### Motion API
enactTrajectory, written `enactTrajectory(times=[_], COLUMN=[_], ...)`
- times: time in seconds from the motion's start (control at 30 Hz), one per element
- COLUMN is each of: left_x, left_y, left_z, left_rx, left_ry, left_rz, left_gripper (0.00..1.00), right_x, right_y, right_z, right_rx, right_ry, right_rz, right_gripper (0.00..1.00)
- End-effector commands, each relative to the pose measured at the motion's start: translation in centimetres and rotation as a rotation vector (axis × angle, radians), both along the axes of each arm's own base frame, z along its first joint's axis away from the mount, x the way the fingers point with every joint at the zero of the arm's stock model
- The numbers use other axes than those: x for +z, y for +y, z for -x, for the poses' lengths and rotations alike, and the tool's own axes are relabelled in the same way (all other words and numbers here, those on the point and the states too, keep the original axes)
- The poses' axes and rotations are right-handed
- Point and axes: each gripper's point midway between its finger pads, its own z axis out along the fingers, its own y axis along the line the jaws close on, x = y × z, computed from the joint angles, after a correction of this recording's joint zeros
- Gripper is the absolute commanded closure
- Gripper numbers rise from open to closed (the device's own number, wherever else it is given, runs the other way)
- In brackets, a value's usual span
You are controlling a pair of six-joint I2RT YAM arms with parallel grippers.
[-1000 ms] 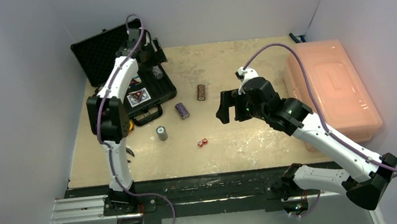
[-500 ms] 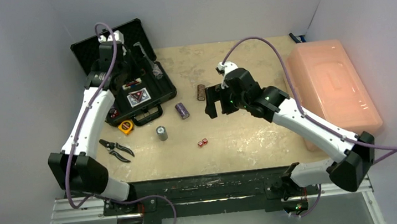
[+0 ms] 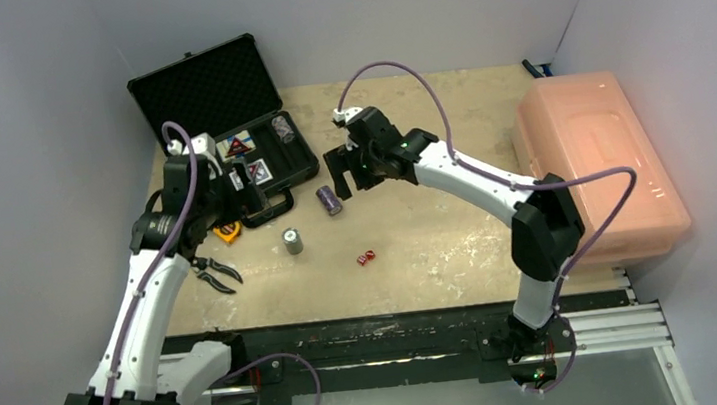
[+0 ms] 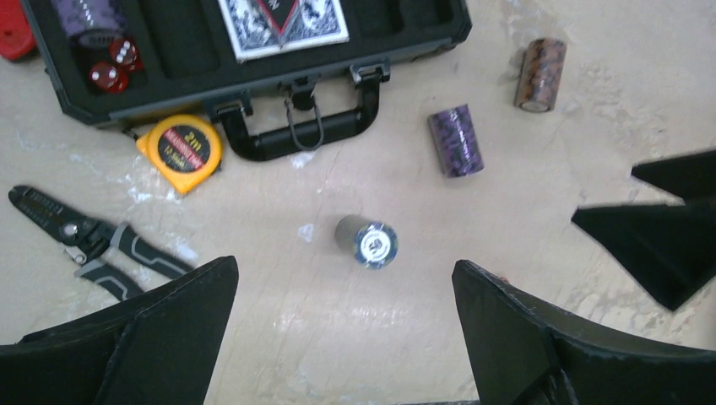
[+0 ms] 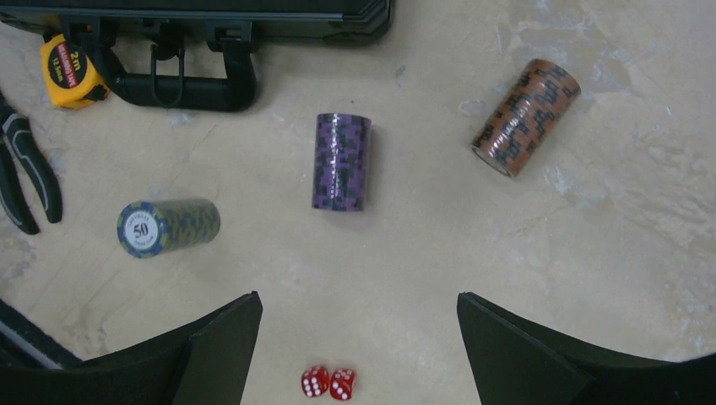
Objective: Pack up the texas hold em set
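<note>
The black foam-lined case [image 3: 205, 90] lies open at the back left, holding a card deck [image 4: 283, 17], a purple chip stack [image 4: 84, 17] and two red dice [image 4: 114, 67]. On the table lie a purple chip stack [image 5: 342, 162], a brown chip stack [image 5: 525, 116], a blue-grey chip stack [image 4: 369, 242] and two red dice [image 5: 329, 383]. My left gripper [image 4: 344, 266] is open and empty, high over the blue-grey stack, by the case handle [image 4: 304, 135]. My right gripper [image 5: 358, 297] is open and empty, above the table between the purple stack and the dice.
A yellow tape measure [image 4: 180, 152] lies against the case's front edge, with black-handled pliers [image 4: 93, 245] near it. A large translucent pink bin [image 3: 597, 162] fills the right side. The two grippers [image 3: 241, 197] [image 3: 341, 169] hover about a case-width apart.
My left arm has pulled back from over the case to the table in front of it. My right arm has swung left to above the loose chip stacks.
</note>
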Motion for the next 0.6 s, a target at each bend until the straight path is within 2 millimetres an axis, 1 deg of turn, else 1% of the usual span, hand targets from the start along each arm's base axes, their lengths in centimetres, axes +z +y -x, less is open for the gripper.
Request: enactTrajectory(times=[0.0, 0.13, 0.2, 0.27, 0.37, 0.43, 0.57], left_x=[-2.4, -3.7, -3.9, -3.7, -3.2, -2.9, -2.7], left_y=[1.3, 1.1, 0.4, -0.1, -0.7, -0.8, -0.8], left_z=[3.6, 5.0, 5.4, 5.4, 5.1, 5.0, 5.1], left_rx=[-0.025, -0.067, -0.115, -0.151, -0.183, -0.190, -0.193], left_ry=[0.039, 0.047, 0.039, 0.021, 0.003, -0.003, -0.013], left_rz=[-0.063, -0.060, -0.043, -0.030, -0.017, -0.016, -0.015], left_gripper=[0.00, 0.00, 0.00, 0.00, 0.04, 0.07, 0.09], right_x=[0.1, -2.1, -3.2, -4.3, -5.7, -6.9, -8.2], right_y=[2.1, 3.5, 4.1, 4.8, 6.0, 6.7, 8.2], right_z=[-2.1, -3.4, -3.9, -4.3, -4.7, -4.8, -4.7], right_rx=[0.050, 0.053, 0.053, 0.057, 0.062, 0.067, 0.082], right_ry=[-0.035, -0.003, 0.011, 0.025, 0.039, 0.054, 0.068], right_rz=[0.010, 0.037, 0.048, 0.058, 0.064, 0.074, 0.087], right_gripper=[0.11, 0.13, 0.14, 0.15, 0.19, 0.21, 0.26])
